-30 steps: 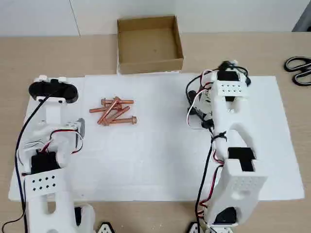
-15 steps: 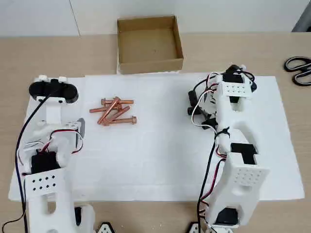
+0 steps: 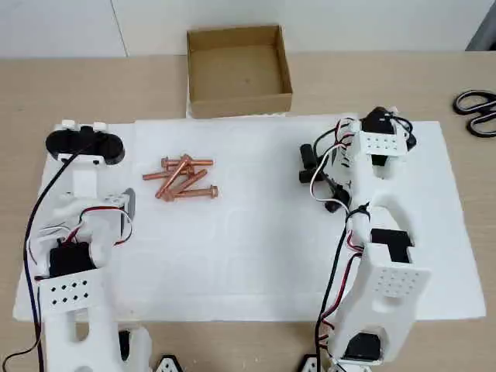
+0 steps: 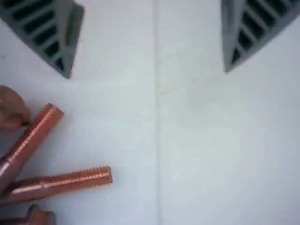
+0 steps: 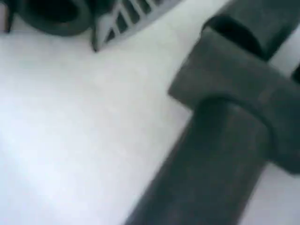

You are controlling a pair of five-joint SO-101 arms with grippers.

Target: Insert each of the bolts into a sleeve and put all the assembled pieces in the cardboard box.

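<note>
**Tabletop** (image 3: 46, 85): pale wood, running to a white wall at the far edge. It carries everything listed below.

**White sheet** (image 3: 256, 256): a foam mat laid over the middle of the tabletop, probably to stop small parts rolling and to make them easy to see. Both arms stand at its near edge.

**Right arm** (image 3: 384, 279): stretched forward over the right half of the sheet, well apart from the bolts. The right claw (image 3: 332, 164) sits low among black sleeves. Its wrist view has one ribbed finger (image 5: 124, 21) and dark sleeves close to the lens. I cannot tell whether this claw is open or closed.

**Left arm** (image 3: 74, 287): on the left edge of the sheet, wrist turned toward the bolts. The left claw (image 4: 146, 72) hangs above bare sheet with its two fingers spread wide and nothing between them, seemingly ready to take a bolt.

**Cardboard box** (image 3: 239, 103): open-topped, on the bare tabletop just beyond the sheet's far edge. Likely set there to be within either arm's reach.

**Scissors** (image 3: 477, 108): at the far right edge, unrelated to the job.

**Bolts** (image 3: 180, 179): copper, in a loose crossed heap on the sheet's left half, near the left claw. None wears a sleeve, so assembly has not begun.
</note>
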